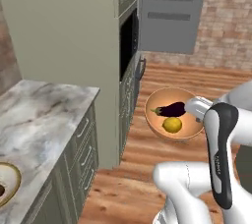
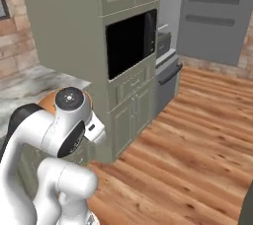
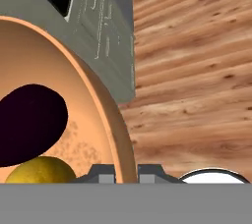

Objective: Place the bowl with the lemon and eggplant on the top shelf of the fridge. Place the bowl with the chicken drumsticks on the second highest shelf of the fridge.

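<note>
Gripper (image 3: 126,173) clamps the rim of the bowl with the lemon and eggplant (image 1: 166,98): in the hand view one finger sits inside the wall, the other outside, the orange rim rising straight up between them. Fingers narrow, closed onto that rim. Bowl is off any surface, carried in the air above the wood floor (image 1: 162,80), roughly level, held at its right-hand edge in the left base view. Inside the bowl, just beyond the inner finger, the lemon (image 1: 172,125) lies low against the wall; the eggplant (image 1: 171,109) lies farther from the fingers, touching the lemon, stem end pointing away from the gripper. In the right base view only an orange sliver of the bowl shows behind the arm's joint. Past the outer finger: grey-green cabinet column with the black microwave (image 2: 129,42) set in it. Fridge (image 2: 166,46) stands open well beyond that, its grey door (image 1: 171,9) swung out with three bins. Well apart from the fingers, on the marble counter (image 1: 44,115), the bowl with the chicken drumsticks (image 1: 8,185) sits at the picture edge, partly cut off.
</note>
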